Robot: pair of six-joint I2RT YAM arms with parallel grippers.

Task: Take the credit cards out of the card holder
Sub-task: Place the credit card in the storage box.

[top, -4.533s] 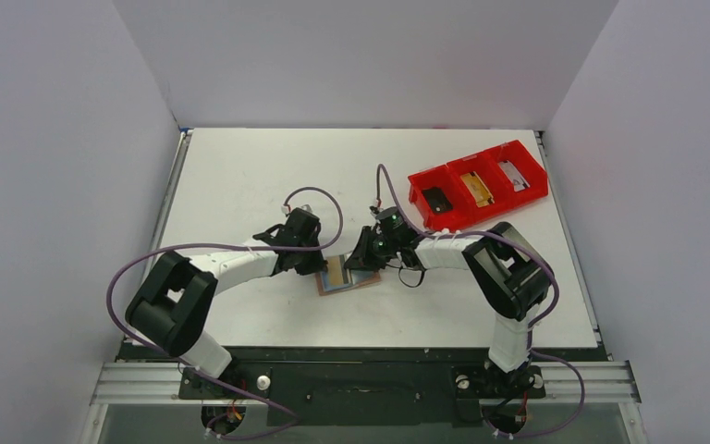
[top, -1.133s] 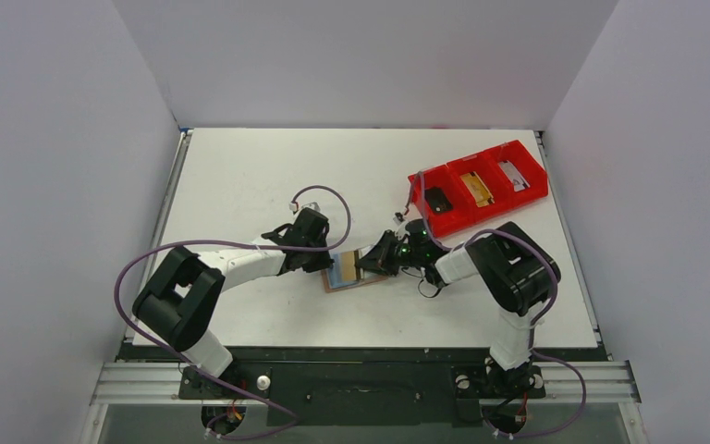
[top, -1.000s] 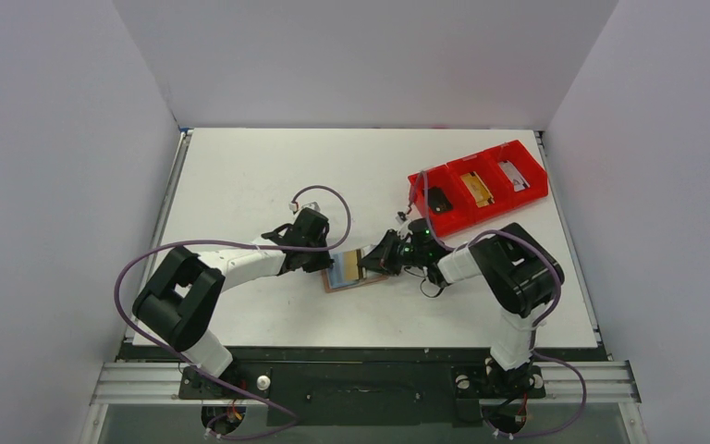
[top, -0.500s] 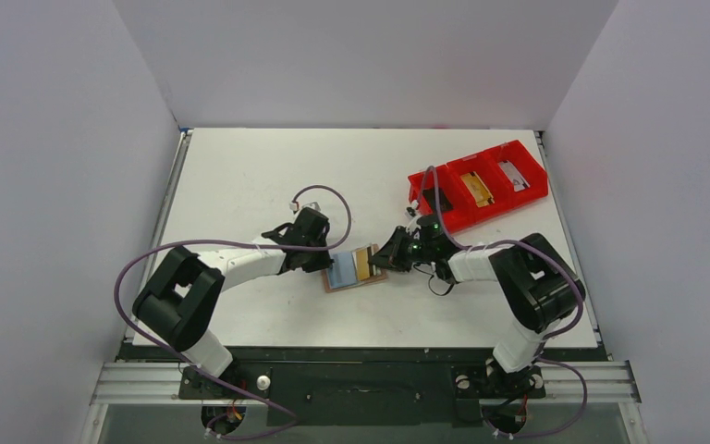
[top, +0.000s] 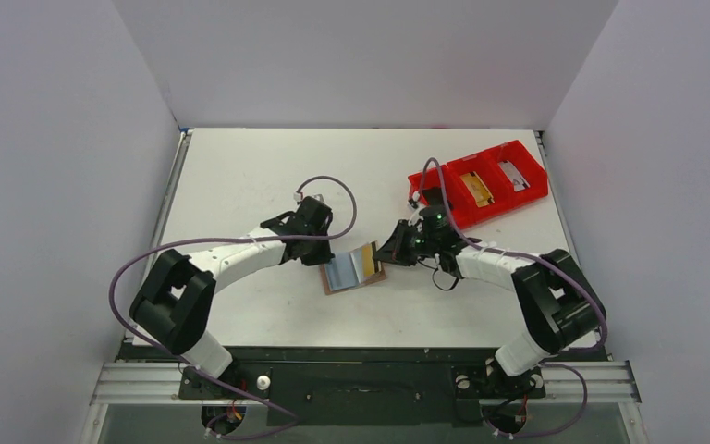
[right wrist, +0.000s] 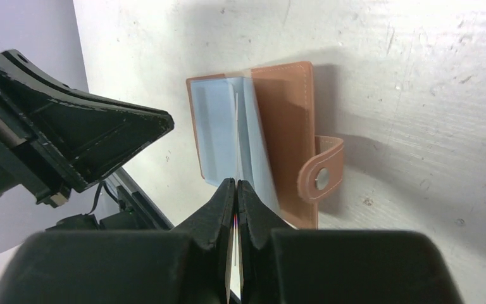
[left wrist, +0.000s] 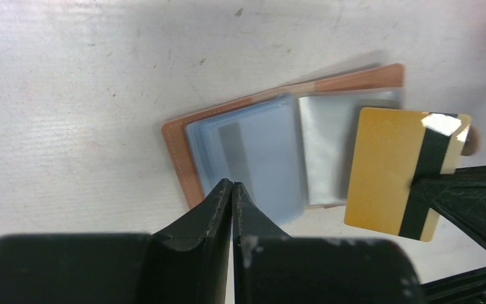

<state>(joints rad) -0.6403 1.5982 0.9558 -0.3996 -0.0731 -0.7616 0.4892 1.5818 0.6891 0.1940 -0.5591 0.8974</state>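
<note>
The card holder (top: 344, 277) lies open on the table, tan outside with pale blue-grey sleeves (left wrist: 259, 152) and a snap tab (right wrist: 321, 177). My right gripper (top: 385, 255) is shut on a yellow credit card (left wrist: 389, 171) with a black stripe. The card is clear of the sleeves and hangs over the right part of the holder, seen edge-on between the fingers (right wrist: 236, 185). My left gripper (left wrist: 232, 185) is shut with nothing in it. Its tips are over the holder's left edge (left wrist: 180, 152); whether they touch it I cannot tell.
A red compartment tray (top: 518, 153) stands at the back right, with a card in each of its compartments. White walls close off the table's left, back and right sides. Purple cables loop above both wrists.
My right gripper has drawn the yellow card out of the holder to the right and back, toward the red tray. The left gripper has shifted slightly back and up.
</note>
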